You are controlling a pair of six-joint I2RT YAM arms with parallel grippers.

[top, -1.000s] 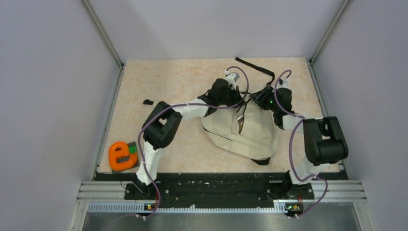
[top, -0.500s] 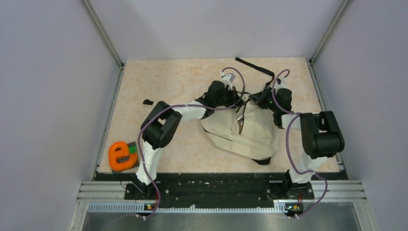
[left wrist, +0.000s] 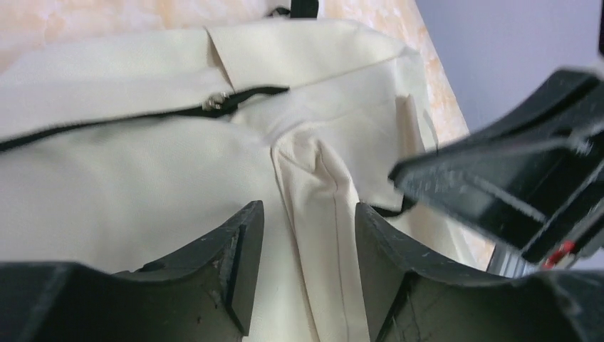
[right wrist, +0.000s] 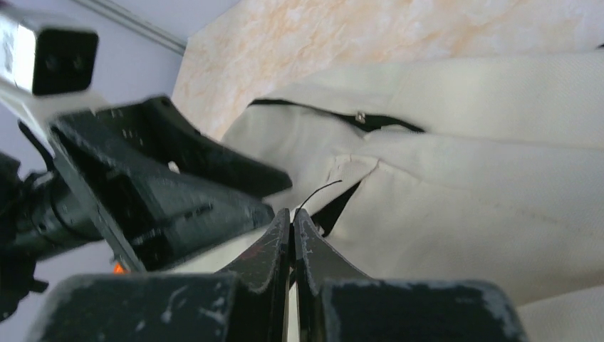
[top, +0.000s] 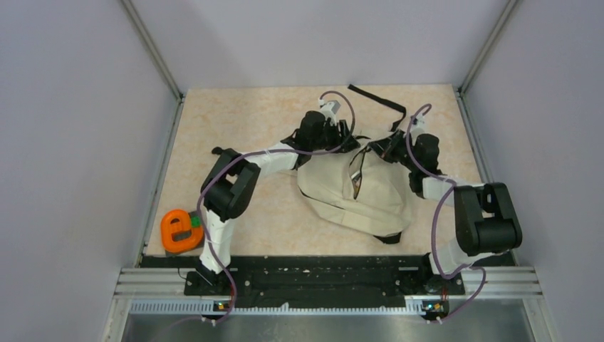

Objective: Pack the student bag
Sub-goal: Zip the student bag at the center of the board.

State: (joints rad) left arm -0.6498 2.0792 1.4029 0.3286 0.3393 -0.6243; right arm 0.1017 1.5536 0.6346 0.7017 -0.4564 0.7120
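Observation:
The student bag (top: 356, 192), cream-beige with a black zipper (left wrist: 142, 117), lies slumped in the middle of the table. At its far end my left gripper (top: 347, 141) stands open just above the cloth, a raised beige seam fold (left wrist: 313, 206) running between its fingers (left wrist: 242, 242) without being pinched. Facing it from the right, my right gripper (top: 377, 148) is shut, and a thin black cord (right wrist: 318, 191) of the bag comes out from between its tips (right wrist: 292, 215). The zipper slider (right wrist: 361, 116) sits a little beyond them. What is inside the bag is hidden.
An orange block with a green and grey piece (top: 181, 229) sits at the table's near left edge. A small black item (top: 219, 151) lies left of the arms. One black strap (top: 377, 98) trails toward the back wall. Grey walls close in on three sides.
My left gripper has opened and its arm has drawn back toward the far left. My right gripper has shut at the bag's top, and its elbow has dropped toward the near right.

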